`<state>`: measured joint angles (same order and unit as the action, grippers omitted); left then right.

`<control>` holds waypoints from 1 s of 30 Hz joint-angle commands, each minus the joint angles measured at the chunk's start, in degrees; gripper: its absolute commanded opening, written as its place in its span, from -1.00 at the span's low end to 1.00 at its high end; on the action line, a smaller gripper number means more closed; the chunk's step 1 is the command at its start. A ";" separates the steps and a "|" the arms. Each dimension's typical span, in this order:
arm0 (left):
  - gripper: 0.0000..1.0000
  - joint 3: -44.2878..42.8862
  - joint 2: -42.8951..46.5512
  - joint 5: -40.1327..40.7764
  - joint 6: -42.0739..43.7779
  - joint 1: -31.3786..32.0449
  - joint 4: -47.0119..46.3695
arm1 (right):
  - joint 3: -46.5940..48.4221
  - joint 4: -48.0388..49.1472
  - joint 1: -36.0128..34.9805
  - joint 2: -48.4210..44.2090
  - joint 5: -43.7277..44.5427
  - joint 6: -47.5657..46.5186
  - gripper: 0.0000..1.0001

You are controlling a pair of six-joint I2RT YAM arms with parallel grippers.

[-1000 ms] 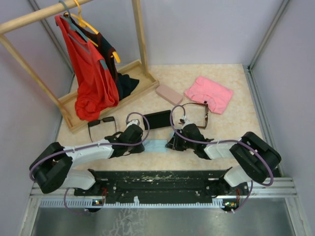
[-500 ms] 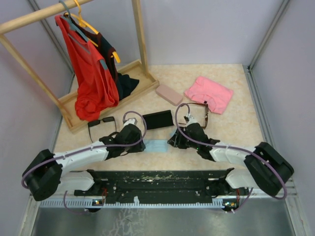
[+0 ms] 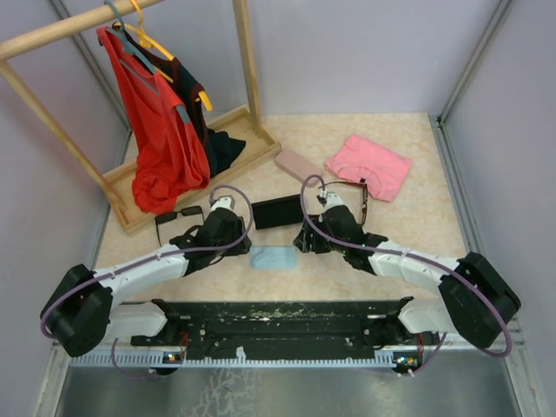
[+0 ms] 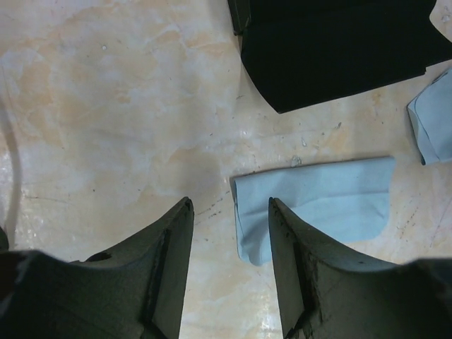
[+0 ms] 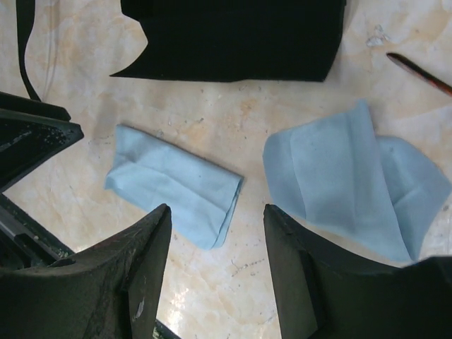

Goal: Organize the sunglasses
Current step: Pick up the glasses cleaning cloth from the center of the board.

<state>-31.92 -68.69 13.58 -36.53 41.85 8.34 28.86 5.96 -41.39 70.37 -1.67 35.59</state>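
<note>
The black-framed sunglasses (image 3: 176,215) lie at the left, beside the rack's base. The reddish-brown sunglasses (image 3: 362,200) lie partly behind my right wrist; one temple tip (image 5: 420,74) shows in the right wrist view. My left gripper (image 3: 234,243) (image 4: 229,205) is open and empty, just left of a folded blue cloth (image 3: 274,257) (image 4: 318,201). My right gripper (image 3: 304,243) (image 5: 217,208) is open and empty over the table, between that folded cloth (image 5: 176,183) and a second, looser blue cloth (image 5: 353,191).
A black oblong case (image 3: 278,211) (image 4: 339,49) (image 5: 233,35) lies just beyond both grippers. A pink case (image 3: 298,165) and a pink cloth (image 3: 367,165) lie farther back. A wooden rack (image 3: 187,152) with hanging clothes stands at the back left. Walls enclose the table.
Both grippers have opened and let go of the blue cloth. Both arms have drawn back toward the black case. The folded cloth now lies free between them.
</note>
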 commanded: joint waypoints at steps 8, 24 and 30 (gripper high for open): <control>0.05 3.18 0.85 -3.42 2.46 -3.16 -6.11 | 15.29 -9.58 -10.24 14.55 16.80 -5.73 0.04; 0.02 4.93 2.77 -5.04 3.07 -3.44 -6.82 | 17.56 -11.11 -14.41 20.95 21.99 -3.51 -0.05; 0.01 5.03 2.99 -5.32 2.94 -3.50 -7.16 | 20.06 -15.23 -15.56 23.40 22.47 -4.47 -0.12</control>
<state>-27.38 -66.94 9.10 -34.37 38.79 3.31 45.58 -6.70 -55.29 92.12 19.46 31.94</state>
